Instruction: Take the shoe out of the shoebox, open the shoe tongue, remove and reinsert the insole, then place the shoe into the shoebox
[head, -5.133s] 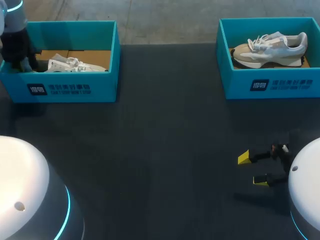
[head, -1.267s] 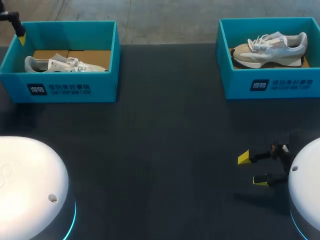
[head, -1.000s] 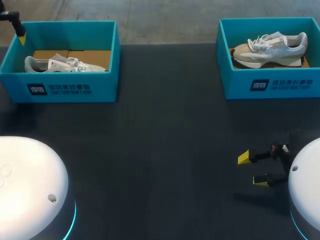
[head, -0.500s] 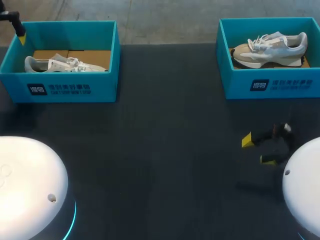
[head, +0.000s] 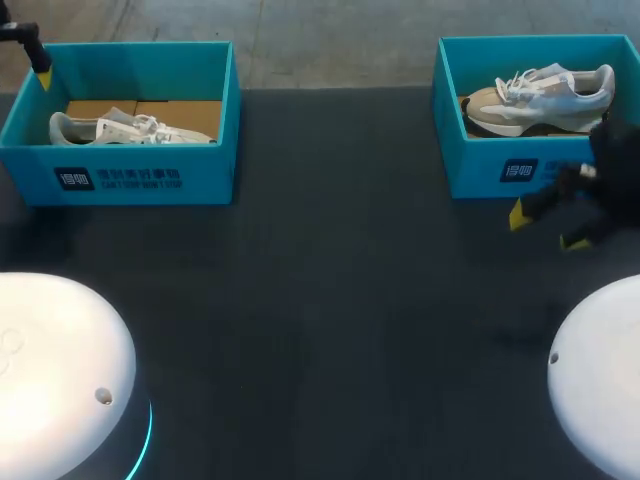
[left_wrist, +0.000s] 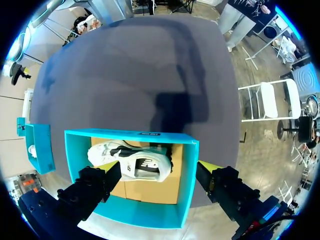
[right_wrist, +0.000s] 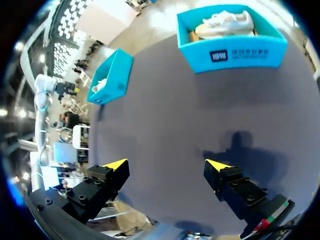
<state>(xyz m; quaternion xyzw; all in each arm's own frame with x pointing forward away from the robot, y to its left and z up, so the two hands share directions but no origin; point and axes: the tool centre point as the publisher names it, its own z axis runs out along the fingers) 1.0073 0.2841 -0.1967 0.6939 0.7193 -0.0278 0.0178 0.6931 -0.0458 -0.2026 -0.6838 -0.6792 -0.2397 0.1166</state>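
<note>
Quick status from the remote desk. My right gripper (head: 545, 228) is hovering over the dark table (head: 330, 260), just in front of the near wall of the right shoebox (head: 447, 140), toward that wall's right end. Its fingers are standing wide apart with nothing between them, and in its own wrist view only bare tabletop is showing under the two yellow tips, with the teal box sitting well ahead of them.

The beige-and-white shoe (head: 545, 92) is standing on its sole inside that right box, laces facing up toward the head camera, and nothing is touching it.

Over on the other side, my left gripper (left_wrist: 159, 170) is hanging above the left shoebox (head: 130, 178), up by the far left corner as the head view is showing it. It's spread wide too and gripping nothing. In its wrist view the box is sitting below it, one finger overlapping a corner of the box and the other showing outside the side wall. I can't tell how high above the rim it's sitting.

The white shoe (left_wrist: 131, 163), which has dark markings on its side, is resting on its side on the brown cardboard floor of the left box, close to the front wall.

Both boxes are sitting well apart at the far edge of the table.
</note>
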